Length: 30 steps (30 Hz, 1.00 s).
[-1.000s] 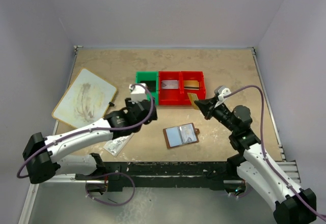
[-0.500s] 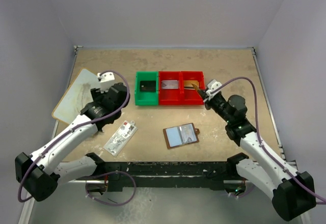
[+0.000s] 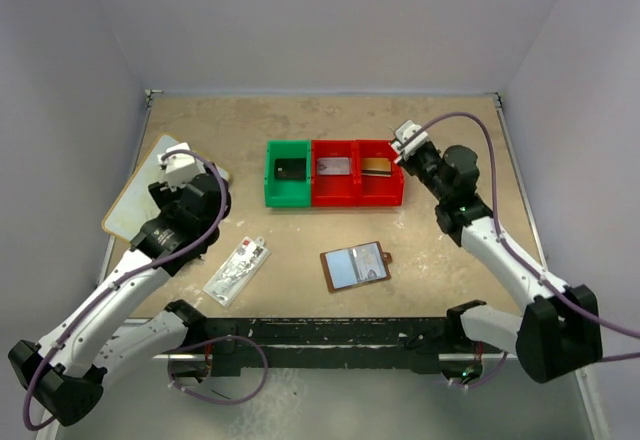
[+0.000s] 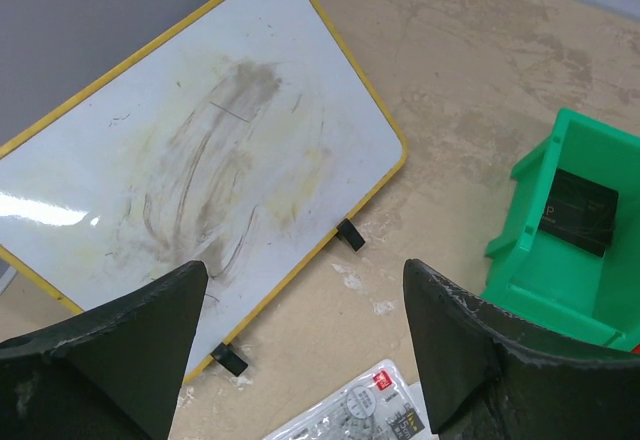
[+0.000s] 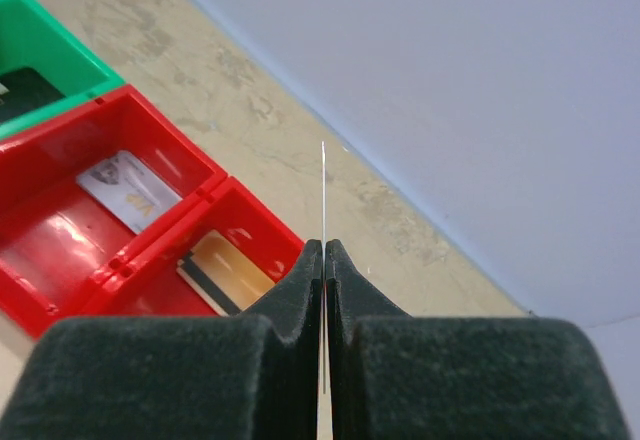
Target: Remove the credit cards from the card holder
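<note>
The brown card holder (image 3: 355,265) lies open on the table near the front, its pale bluish pockets facing up. My right gripper (image 3: 399,150) is at the far right corner of the right red bin (image 3: 394,198), far from the holder. It is shut on a thin card (image 5: 323,190) seen edge-on between its fingers (image 5: 300,280). A gold card (image 5: 225,270) lies in that bin. My left gripper (image 3: 178,165) is open and empty over the whiteboard's right edge (image 4: 360,200). It also shows in the left wrist view (image 4: 303,280).
A green bin (image 3: 270,175) holds a black card (image 3: 291,169). The middle red bin (image 3: 333,196) holds a silver card (image 3: 333,166). A yellow-rimmed whiteboard (image 3: 130,210) lies at the left. A clear packet (image 3: 236,270) lies near the front left. Walls enclose the table.
My left gripper has drawn back from the green bin to the left, over the whiteboard. My right gripper has carried its card away from the holder to the far side of the right red bin.
</note>
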Available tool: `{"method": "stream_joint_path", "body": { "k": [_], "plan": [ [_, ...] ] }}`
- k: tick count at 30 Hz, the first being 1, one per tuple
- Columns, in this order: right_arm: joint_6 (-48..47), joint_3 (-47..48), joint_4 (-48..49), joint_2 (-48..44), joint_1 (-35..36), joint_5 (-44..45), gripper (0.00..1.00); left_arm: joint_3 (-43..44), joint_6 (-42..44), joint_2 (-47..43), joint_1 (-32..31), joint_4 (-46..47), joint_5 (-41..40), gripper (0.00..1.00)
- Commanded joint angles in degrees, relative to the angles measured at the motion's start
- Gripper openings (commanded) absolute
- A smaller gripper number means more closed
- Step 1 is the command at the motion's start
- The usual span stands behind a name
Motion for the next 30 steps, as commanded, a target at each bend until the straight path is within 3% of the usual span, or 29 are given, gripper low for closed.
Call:
{"method": "stream_joint_path", "body": {
  "k": [1, 8, 16, 20, 30],
  "plan": [
    [-7.7, 7.3, -2.6, 7.0, -1.4, -5.7, 0.0, 0.2, 0.8, 1.0, 0.2, 0.9, -2.2, 0.77],
    [-19.6, 12.8, -11.8, 15.4, -1.7, -13.8, 0.0, 1.5, 0.8, 3.2, 0.3, -0.9, -2.8, 0.77],
    [-28.8, 19.0, -20.5, 23.6, -1.7, -12.9, 0.0, 0.9, 0.9, 1.6, 0.3, -0.6, -3.2, 0.78],
    [-31.6, 20.5, -23.3, 26.4, -1.9, -10.9, 0.0, 0.8, 0.9, 1.4, 0.3, -0.5, -3.1, 0.78],
    [-36.1, 23.8, -27.2, 31.9, -3.4, -16.5, 0.0, 1.0, 2.1, 2.7, 0.3, -0.3, -0.5, 0.78]
  ]
}}
